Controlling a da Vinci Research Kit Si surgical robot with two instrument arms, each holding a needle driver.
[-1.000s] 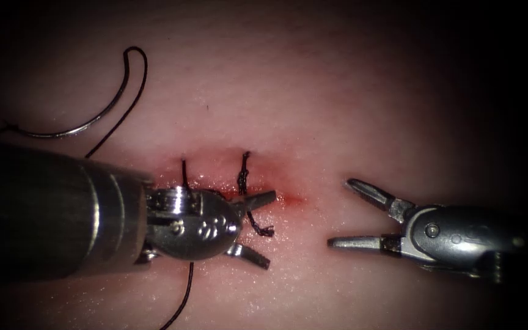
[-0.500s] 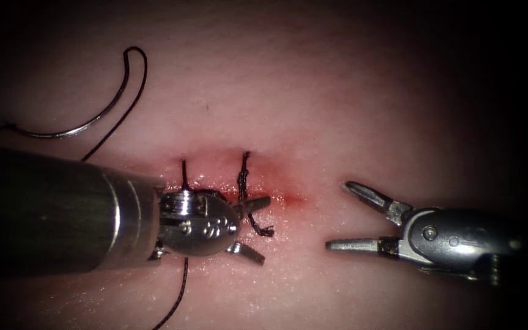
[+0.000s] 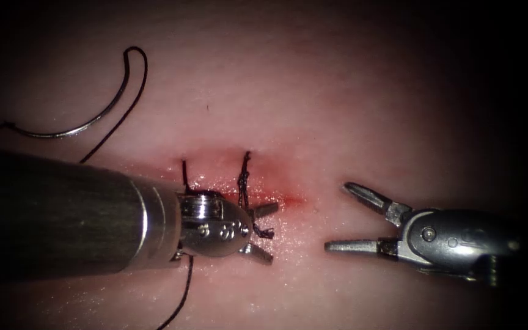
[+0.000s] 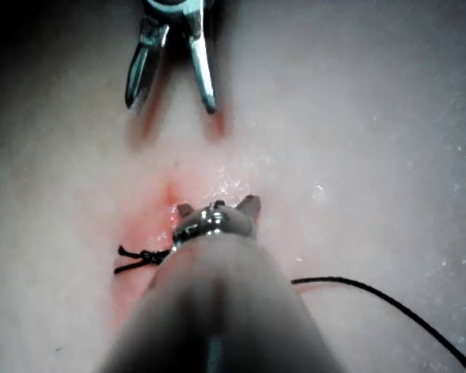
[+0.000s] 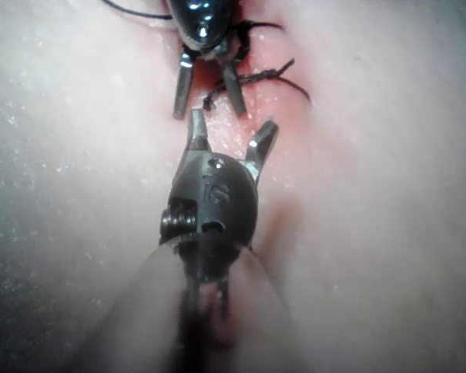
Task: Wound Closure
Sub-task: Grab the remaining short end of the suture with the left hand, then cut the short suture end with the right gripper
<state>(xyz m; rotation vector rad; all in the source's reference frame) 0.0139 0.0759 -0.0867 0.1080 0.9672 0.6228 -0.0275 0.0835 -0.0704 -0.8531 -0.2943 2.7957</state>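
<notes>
The tissue (image 3: 349, 91) has a short red cut (image 3: 285, 198) crossed by two dark stitches (image 3: 244, 177). The curved needle (image 3: 84, 127) lies free on the tissue far to the upper left of the cut, not in the tissue. Its thread (image 3: 135, 79) runs under the left shaft and comes out below (image 3: 184, 290). My left tool (image 3: 270, 232) stands open over the right stitch's knotted tail (image 3: 265, 232) and holds nothing; its jaws also show in the left wrist view (image 4: 217, 203). My right tool (image 3: 339, 216) is open and holds nothing to the right of the cut (image 5: 231, 128).
Red fluid (image 3: 215, 165) stains the tissue around the stitches. The left shaft (image 3: 62, 214) covers the tissue left of the cut. In the right wrist view the left tool (image 5: 206, 23) sits just beyond the right tool's tips, beside the knot's thread (image 5: 256, 78).
The left tool has slid right along the cut toward the right stitch's tail, its jaws a little narrower. The right tool has barely shifted. The needle has not moved.
</notes>
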